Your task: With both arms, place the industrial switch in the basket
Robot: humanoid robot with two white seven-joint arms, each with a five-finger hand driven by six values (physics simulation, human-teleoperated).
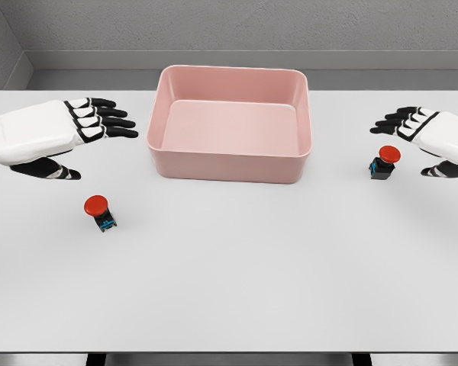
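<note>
Both sets of fingers are stretched out flat and a little apart, gripping nothing; the left hand [57, 133] hovers above and behind the left switch [98, 211], the right hand [427, 137] just beside the right switch [384, 162], neither touching. Both switches stand on the table [237, 282], outside the pink basket [230, 123] between them, which holds nothing. The step looks like the reach before grasping; next, each hand likely must lower and curl around its red button.

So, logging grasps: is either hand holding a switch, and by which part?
Nothing is held. Left hand and right hand are open, apart from both switches.
</note>
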